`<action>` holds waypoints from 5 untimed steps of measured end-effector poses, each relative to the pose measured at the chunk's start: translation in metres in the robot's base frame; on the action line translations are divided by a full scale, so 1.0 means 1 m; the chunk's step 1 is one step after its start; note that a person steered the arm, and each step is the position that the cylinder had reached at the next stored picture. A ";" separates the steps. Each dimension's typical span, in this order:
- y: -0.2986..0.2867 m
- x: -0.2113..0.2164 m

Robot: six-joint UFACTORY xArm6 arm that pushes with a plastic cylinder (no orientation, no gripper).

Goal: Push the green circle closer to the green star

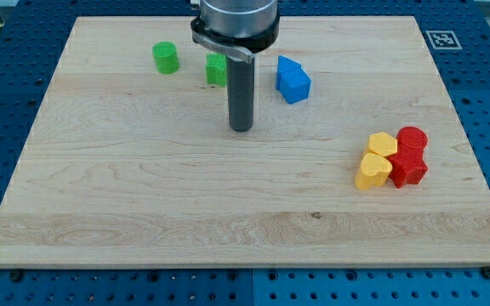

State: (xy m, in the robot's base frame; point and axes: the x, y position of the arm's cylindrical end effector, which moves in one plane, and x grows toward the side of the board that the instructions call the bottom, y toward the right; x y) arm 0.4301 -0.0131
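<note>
The green circle is a short green cylinder near the view's top left on the wooden board. The green star lies to its right, partly hidden behind the rod. My tip rests on the board below and a little right of the green star, apart from it and well right of the green circle.
A blue block lies right of the rod. At the view's right, two yellow blocks and two red blocks sit in a tight cluster. The arm's grey body hangs over the board's top edge.
</note>
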 end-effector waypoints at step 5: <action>-0.211 -0.155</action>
State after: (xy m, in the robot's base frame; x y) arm 0.2746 -0.2244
